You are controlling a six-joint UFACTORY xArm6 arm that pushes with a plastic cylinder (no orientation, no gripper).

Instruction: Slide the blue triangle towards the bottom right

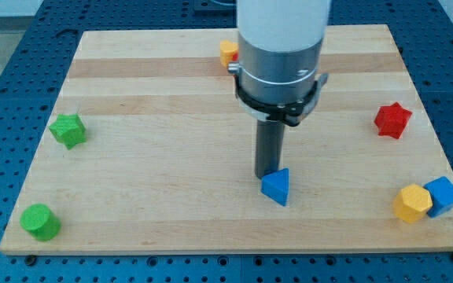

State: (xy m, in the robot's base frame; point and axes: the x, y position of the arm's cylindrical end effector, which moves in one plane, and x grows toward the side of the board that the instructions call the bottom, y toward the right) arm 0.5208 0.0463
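The blue triangle (276, 187) lies on the wooden board (171, 196), below the middle and a little to the view's right. My tip (269, 174) stands right at the triangle's upper left edge, touching it or nearly so. The rod hangs from the white and grey arm that comes down from the view's top.
A blue cube (444, 195) and a yellow hexagonal block (412, 203) sit at the bottom right edge. A red star (392, 120) is at the right. A yellow block (228, 53) is partly hidden behind the arm. A green star (68, 130) and green cylinder (40, 222) are at the left.
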